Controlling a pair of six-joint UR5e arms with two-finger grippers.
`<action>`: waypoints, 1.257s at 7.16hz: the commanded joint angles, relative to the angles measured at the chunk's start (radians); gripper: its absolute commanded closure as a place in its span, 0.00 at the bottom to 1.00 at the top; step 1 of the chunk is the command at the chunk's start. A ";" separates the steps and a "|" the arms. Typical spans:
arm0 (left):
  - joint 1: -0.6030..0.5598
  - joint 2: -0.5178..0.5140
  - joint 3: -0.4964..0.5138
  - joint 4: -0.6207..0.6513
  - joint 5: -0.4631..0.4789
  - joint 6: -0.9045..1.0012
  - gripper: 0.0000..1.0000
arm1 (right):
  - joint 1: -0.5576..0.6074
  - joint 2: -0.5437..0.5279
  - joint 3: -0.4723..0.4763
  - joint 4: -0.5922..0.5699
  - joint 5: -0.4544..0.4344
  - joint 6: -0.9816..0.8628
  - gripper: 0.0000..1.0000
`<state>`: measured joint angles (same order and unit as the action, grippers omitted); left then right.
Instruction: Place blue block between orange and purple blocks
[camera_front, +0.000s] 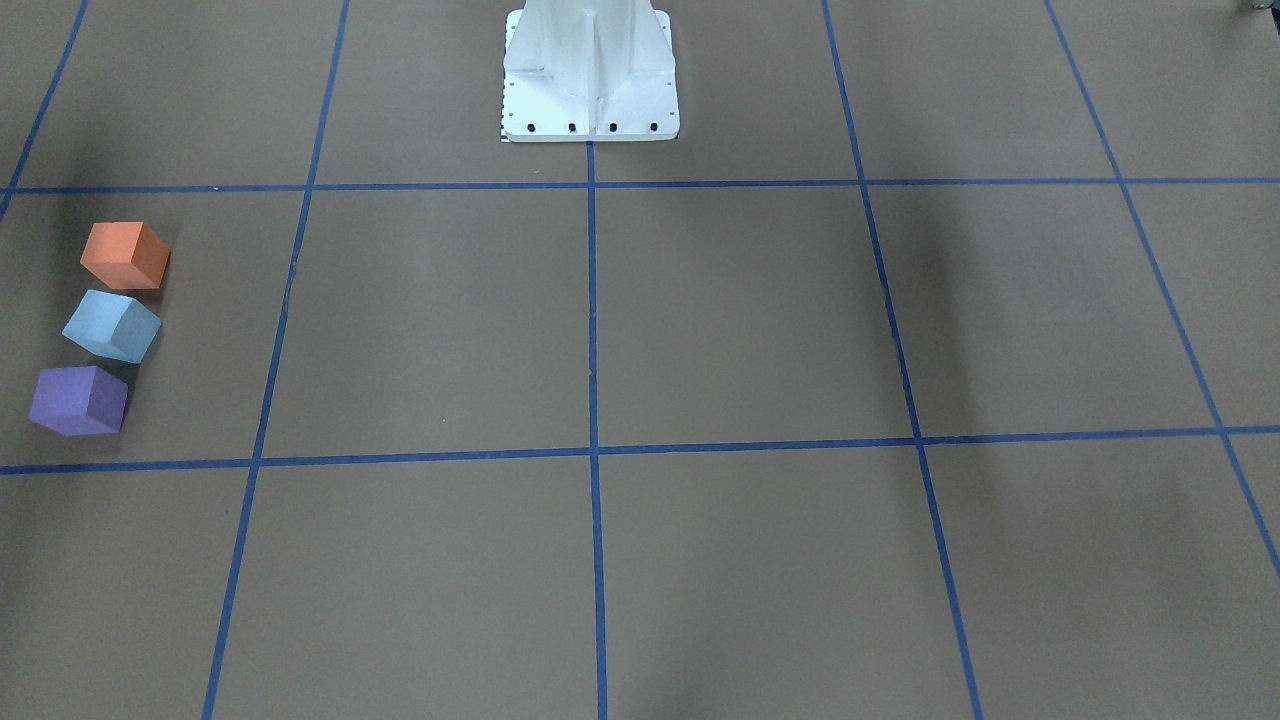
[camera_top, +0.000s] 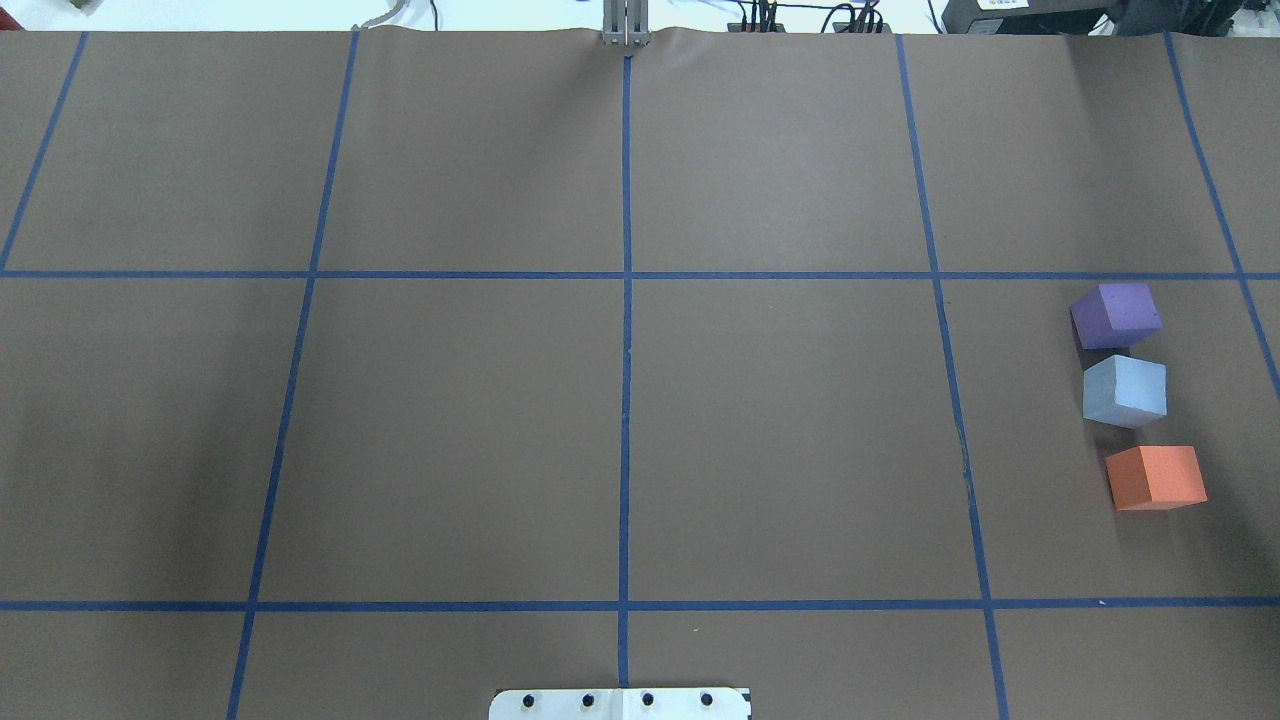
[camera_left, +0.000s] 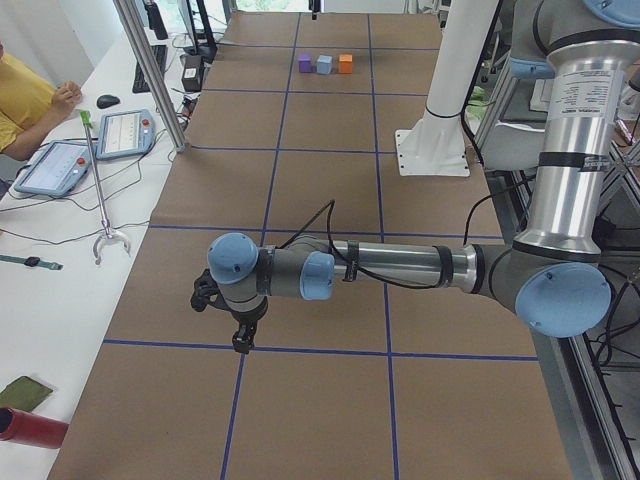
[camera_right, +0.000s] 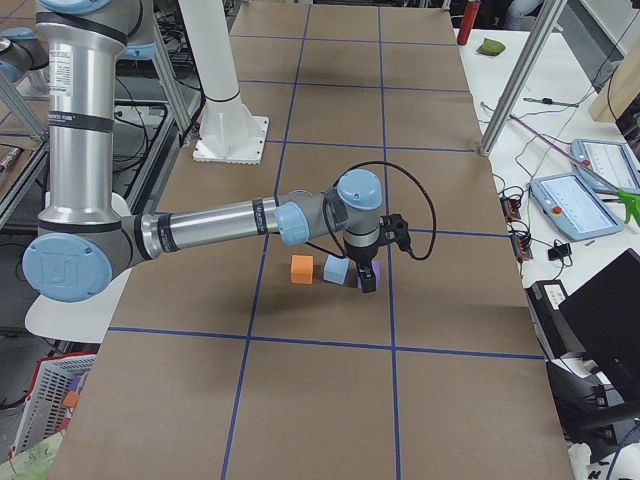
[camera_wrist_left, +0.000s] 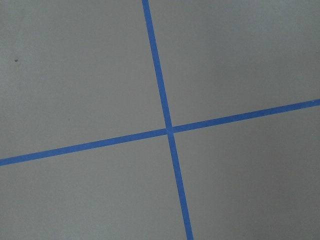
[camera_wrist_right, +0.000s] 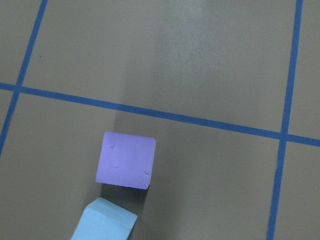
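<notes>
Blue block (camera_top: 1125, 390) between orange block (camera_top: 1155, 478) and purple block (camera_top: 1115, 315), near right edge of surface (camera_top: 780, 450). Right gripper (camera_right: 367, 283) by purple block, left gripper (camera_left: 240, 343) well apart. Cannot tell how wide either stands.

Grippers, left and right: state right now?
Left gripper: cannot tell, seen only in a side view.
Right gripper: cannot tell, seen only in a side view, near the purple block.

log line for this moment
blue block between orange block and purple block | right tool near purple block, state unclear | left tool far from blocks, state unclear
</notes>
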<state>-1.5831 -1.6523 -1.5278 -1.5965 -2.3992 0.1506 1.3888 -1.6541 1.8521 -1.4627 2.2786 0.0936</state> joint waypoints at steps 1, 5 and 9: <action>0.000 -0.001 -0.003 0.000 0.000 0.000 0.00 | 0.006 -0.009 -0.001 -0.016 -0.002 -0.020 0.00; 0.000 0.005 -0.012 0.000 -0.001 -0.002 0.00 | 0.004 -0.009 -0.005 -0.008 -0.001 -0.008 0.00; 0.000 0.016 -0.029 0.000 -0.003 -0.008 0.00 | 0.003 -0.007 -0.005 -0.008 0.005 -0.003 0.00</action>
<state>-1.5830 -1.6387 -1.5520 -1.5969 -2.4020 0.1449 1.3914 -1.6615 1.8469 -1.4714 2.2812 0.0879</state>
